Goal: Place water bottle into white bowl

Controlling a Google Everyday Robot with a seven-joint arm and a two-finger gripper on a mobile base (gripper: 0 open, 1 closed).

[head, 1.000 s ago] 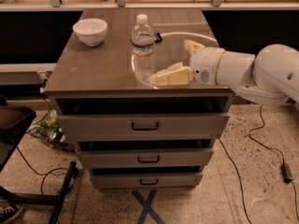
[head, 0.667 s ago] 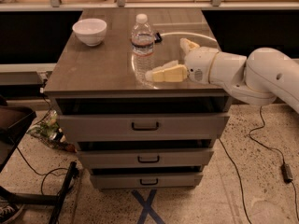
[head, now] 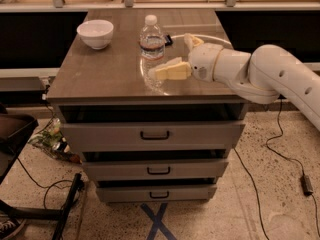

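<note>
The water bottle (head: pixel 151 46) is clear ribbed plastic with a white cap and stands upright near the middle of the wooden tabletop (head: pixel 105 76). The white bowl (head: pixel 95 33) sits empty at the table's far left, apart from the bottle. My gripper (head: pixel 171 55) comes in from the right at bottle height and is open. Its near finger (head: pixel 169 70) reaches in front of the bottle's lower part. Its far finger (head: pixel 191 39) lies behind and to the right of the bottle. The fingers are not closed on the bottle.
The table is a cabinet with three drawers (head: pixel 152 134) below the top. A small dark object (head: pixel 168 40) lies just behind the bottle. A shelf edge (head: pixel 160 6) runs behind the table. Cables (head: pixel 280 154) and a chair base (head: pixel 30 204) lie on the floor.
My gripper has moved a little to the left and farther in, so the near finger now reaches in front of the bottle. The bottle and the bowl have not moved.
</note>
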